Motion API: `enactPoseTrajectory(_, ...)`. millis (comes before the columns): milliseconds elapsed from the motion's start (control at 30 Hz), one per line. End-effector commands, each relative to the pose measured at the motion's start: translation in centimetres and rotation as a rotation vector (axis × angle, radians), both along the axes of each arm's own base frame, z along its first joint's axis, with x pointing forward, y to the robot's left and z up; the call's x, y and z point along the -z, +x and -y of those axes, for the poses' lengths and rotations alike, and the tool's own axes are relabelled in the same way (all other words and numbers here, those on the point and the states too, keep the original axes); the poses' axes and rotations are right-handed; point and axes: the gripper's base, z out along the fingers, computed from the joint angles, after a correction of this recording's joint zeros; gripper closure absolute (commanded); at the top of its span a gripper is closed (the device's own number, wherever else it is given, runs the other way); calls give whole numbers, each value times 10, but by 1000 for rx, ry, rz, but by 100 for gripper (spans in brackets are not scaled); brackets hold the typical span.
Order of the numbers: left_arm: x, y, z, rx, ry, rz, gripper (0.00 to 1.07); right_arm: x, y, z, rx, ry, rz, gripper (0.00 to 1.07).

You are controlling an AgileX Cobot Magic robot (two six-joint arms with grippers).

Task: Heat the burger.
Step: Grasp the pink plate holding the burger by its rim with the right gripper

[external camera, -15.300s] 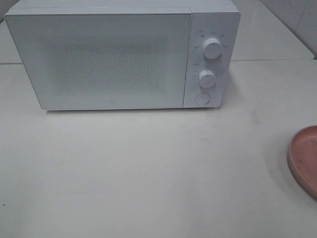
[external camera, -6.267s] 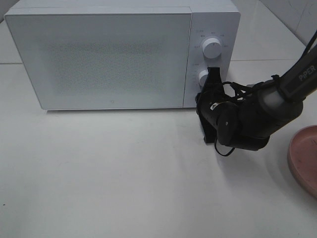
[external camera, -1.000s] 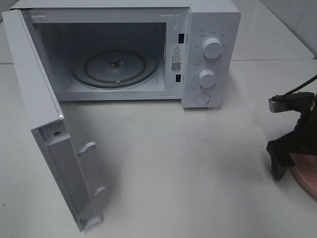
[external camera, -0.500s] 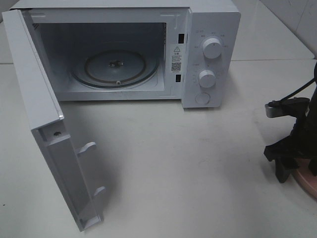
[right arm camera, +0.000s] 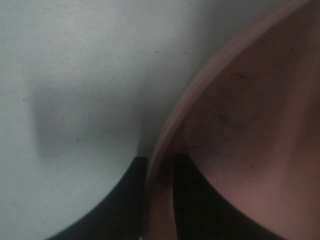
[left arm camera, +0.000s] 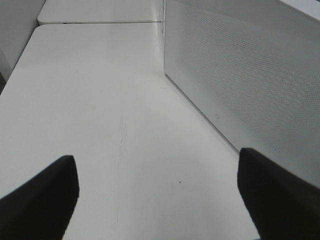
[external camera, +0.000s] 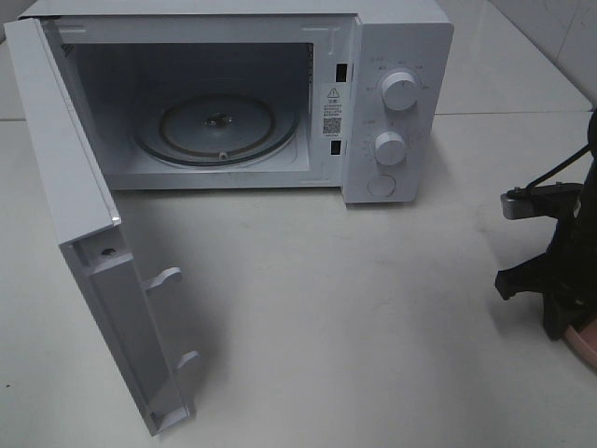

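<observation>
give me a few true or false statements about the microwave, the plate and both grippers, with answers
1. The microwave has its door shut. False: the door is swung wide open to the left.
2. Nothing sits on the glass turntable. True.
3. The right gripper has a finger on either side of the pink plate rim. True.
4. The left gripper is clamped on the burger. False: its jaws stand open over bare table with nothing between them, and no burger shows in any view.
</observation>
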Motion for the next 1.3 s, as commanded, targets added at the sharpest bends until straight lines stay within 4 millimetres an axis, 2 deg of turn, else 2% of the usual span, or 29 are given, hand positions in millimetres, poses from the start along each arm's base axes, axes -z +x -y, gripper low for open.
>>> enactPoseTrajectory(33,0,-3,0,-2,-1,31,25,9,-4,2,-11,-10,-47,107)
enactPoseTrajectory(333,0,-3,0,-2,-1,31,25,7,-8,0,16,-32,-80,107)
enactPoseTrajectory(833,0,-3,0,-2,-1,31,25,1,-14,-24,-89,-314,-82,107)
enactPoseTrajectory(1067,0,-3,0,-2,-1,31,25,-2,-17,-34,-137,-387,-77,107)
enactPoseTrajectory(1233,0,-3,0,-2,-1,31,25,-16,-18,-41,-167,-421,-22,107)
enactPoseTrajectory(1300,0,-3,0,-2,-1,31,25,-29,-21,-42,-184,-453,-2,107)
